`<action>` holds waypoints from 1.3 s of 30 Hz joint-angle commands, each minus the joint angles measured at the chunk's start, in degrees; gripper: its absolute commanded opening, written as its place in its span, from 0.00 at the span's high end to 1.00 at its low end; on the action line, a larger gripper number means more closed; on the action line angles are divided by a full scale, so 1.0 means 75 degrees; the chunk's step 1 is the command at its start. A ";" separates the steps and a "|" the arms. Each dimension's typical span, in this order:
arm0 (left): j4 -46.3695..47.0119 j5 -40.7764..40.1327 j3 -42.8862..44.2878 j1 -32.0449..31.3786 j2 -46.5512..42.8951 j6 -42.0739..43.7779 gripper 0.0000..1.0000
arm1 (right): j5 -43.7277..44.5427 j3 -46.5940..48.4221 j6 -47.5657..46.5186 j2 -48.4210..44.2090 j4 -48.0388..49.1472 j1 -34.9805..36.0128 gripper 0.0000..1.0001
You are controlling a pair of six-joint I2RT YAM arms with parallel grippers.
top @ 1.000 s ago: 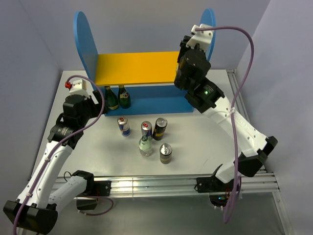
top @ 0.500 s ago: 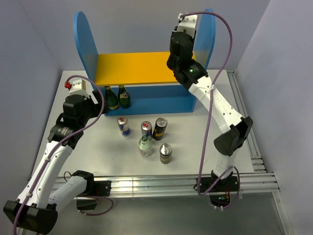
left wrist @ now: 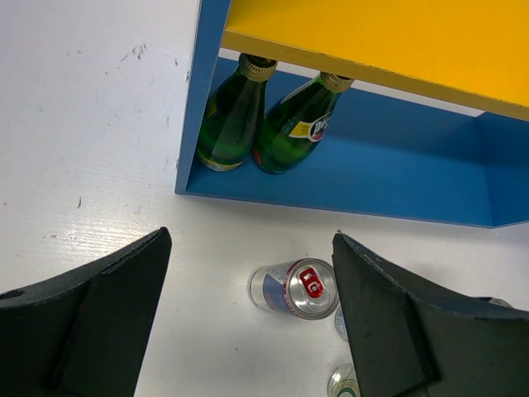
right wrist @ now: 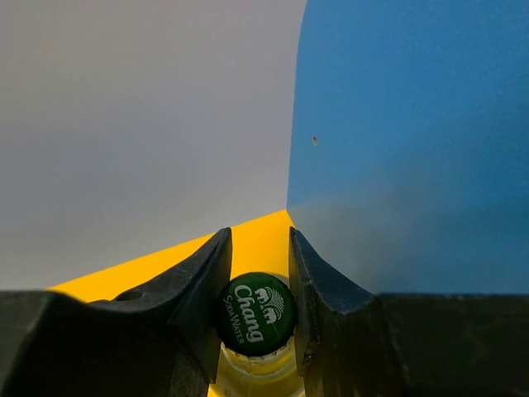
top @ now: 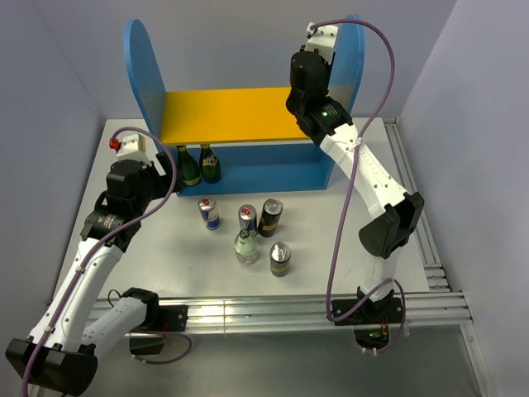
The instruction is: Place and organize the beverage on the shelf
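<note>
My right gripper (right wrist: pixel 258 233) is shut on the green cap of a clear glass bottle (right wrist: pixel 254 314) holding soda water. It holds the bottle over the right end of the shelf's yellow board (top: pixel 223 114), next to the blue side panel (right wrist: pixel 413 124). In the top view the right wrist (top: pixel 307 73) hides that bottle. My left gripper (left wrist: pixel 251 240) is open above the table, over a blue-and-silver can (left wrist: pixel 293 289). On the table stand a second blue-and-silver can (top: pixel 247 218), two black-and-gold cans (top: pixel 270 217) (top: pixel 280 258) and a clear bottle (top: pixel 245 246).
Two green bottles (left wrist: pixel 235 116) (left wrist: pixel 297 124) stand at the left of the shelf's blue lower level (left wrist: pixel 397 178). The left side panel (top: pixel 142 66) rises close to my left arm. A metal rail (top: pixel 273 310) runs along the table's near edge.
My right arm has swung left and down, and its gripper now hangs over the yellow board's right end. The left arm and the drinks have not moved.
</note>
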 commanded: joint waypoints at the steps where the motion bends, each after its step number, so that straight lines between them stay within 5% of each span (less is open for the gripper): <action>1: -0.0005 -0.0100 0.0078 -0.0024 -0.0094 0.0142 0.15 | 0.0043 0.0179 0.0106 -0.0308 0.0865 -0.0082 0.82; 7: -0.0016 -0.0111 0.0090 -0.0024 -0.0106 0.0154 0.15 | 0.0137 -0.0137 0.0106 -0.0378 0.0947 -0.0117 0.41; 13: -0.0016 -0.0100 0.0078 -0.0024 -0.0083 0.0154 0.15 | 0.0278 -0.0453 0.0375 -0.0542 0.1029 -0.0117 0.20; 23: -0.0005 -0.0112 0.0078 -0.0012 -0.0036 0.0189 0.13 | 0.0312 -0.1553 0.0856 -0.1900 0.0969 0.0245 0.14; 27: 0.0018 -0.0030 0.0066 -0.0024 0.0011 0.0235 0.11 | 0.0723 -0.3167 0.0680 -0.3279 0.1685 0.0807 0.12; 34: -0.0180 -0.0064 0.0183 -0.0293 0.0655 0.0213 0.11 | 0.1263 -0.6895 0.2425 -0.6071 0.1626 0.2459 0.12; 39: -0.0075 -0.0123 0.0183 -0.0481 0.0516 0.0224 0.10 | 0.1659 -0.7310 0.3163 -0.6390 0.0166 0.3023 0.12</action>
